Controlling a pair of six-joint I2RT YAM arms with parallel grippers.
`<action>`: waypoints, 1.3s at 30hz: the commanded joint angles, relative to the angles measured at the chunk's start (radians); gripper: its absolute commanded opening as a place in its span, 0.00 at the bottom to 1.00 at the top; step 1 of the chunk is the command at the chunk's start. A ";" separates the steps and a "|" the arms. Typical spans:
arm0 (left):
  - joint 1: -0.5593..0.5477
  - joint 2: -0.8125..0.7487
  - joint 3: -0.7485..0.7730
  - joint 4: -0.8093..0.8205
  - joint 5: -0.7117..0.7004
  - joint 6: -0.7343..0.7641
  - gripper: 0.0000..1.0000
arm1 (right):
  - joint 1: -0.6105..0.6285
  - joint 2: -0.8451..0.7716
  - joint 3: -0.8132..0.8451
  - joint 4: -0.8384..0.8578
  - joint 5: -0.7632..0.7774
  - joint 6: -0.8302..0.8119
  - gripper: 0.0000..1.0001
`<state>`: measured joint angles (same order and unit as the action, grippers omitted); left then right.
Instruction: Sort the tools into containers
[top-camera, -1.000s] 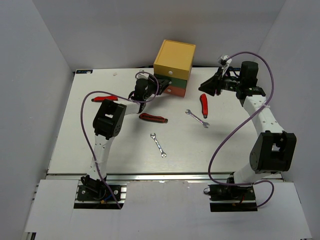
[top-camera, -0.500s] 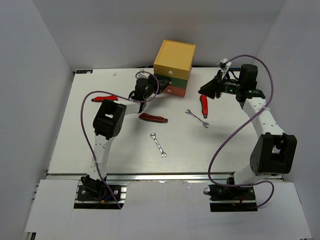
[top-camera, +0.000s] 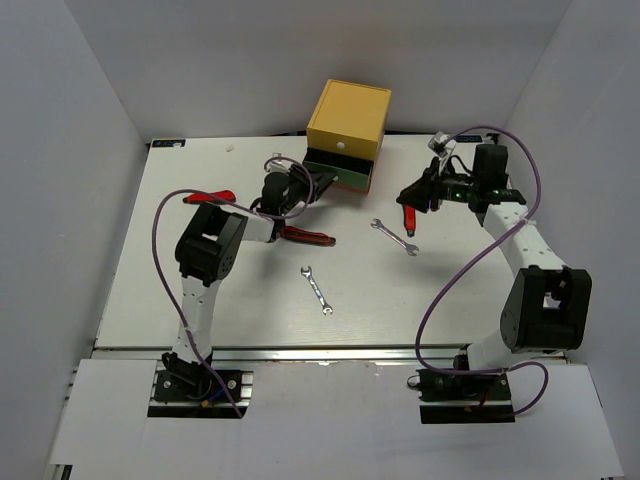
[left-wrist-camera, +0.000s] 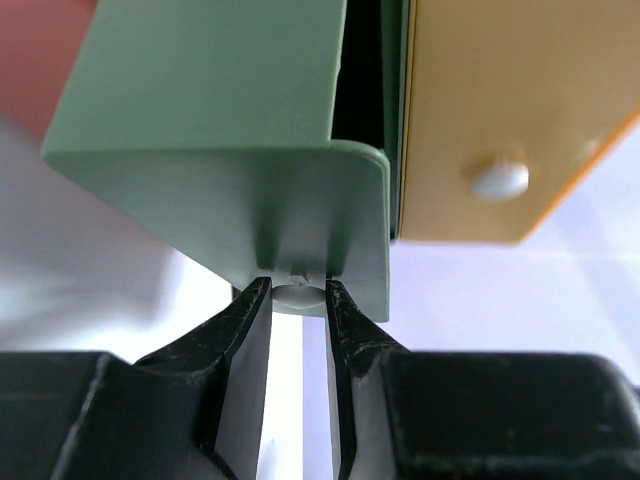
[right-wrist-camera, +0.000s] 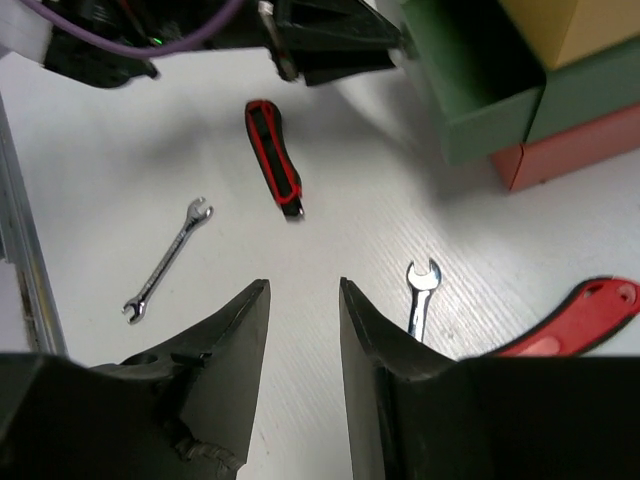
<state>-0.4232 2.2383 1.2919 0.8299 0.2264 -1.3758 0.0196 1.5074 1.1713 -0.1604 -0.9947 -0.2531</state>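
Observation:
The containers are a stack of three drawers, with the yellow one (top-camera: 348, 118) on top. My left gripper (top-camera: 303, 186) is shut on the white knob (left-wrist-camera: 297, 296) of the green middle drawer (top-camera: 340, 173), which stands pulled out. The orange-red bottom drawer (right-wrist-camera: 580, 145) is closed. My right gripper (top-camera: 408, 195) is open and empty, hovering over a red-handled tool (top-camera: 408, 217). A red-and-black tool (top-camera: 307, 237) lies left of centre. Two silver wrenches (top-camera: 395, 237) (top-camera: 317, 290) lie mid-table. In the right wrist view the open fingers (right-wrist-camera: 303, 287) frame bare table.
Another red-handled tool (top-camera: 210, 198) lies at the far left, beside the left arm. The grey enclosure walls stand close behind the drawers and along both sides. A metal rail (top-camera: 330, 352) runs along the table's near edge.
The left gripper has drawn back toward the arm with the knob, sliding the green drawer out. The right gripper has moved down, over the red-handled tool.

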 joint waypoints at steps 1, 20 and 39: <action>-0.006 -0.120 -0.121 0.000 0.019 0.026 0.34 | 0.005 -0.021 -0.024 -0.089 0.048 -0.103 0.41; -0.006 -0.301 -0.204 -0.156 0.008 0.184 0.60 | 0.227 0.256 -0.021 -0.110 0.702 -0.343 0.67; 0.098 -0.683 -0.477 -0.400 -0.125 0.377 0.63 | 0.246 0.409 0.004 -0.205 0.674 -0.419 0.03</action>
<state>-0.3511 1.6367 0.8593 0.4885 0.1497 -1.0340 0.2596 1.8908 1.1904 -0.3111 -0.2951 -0.6556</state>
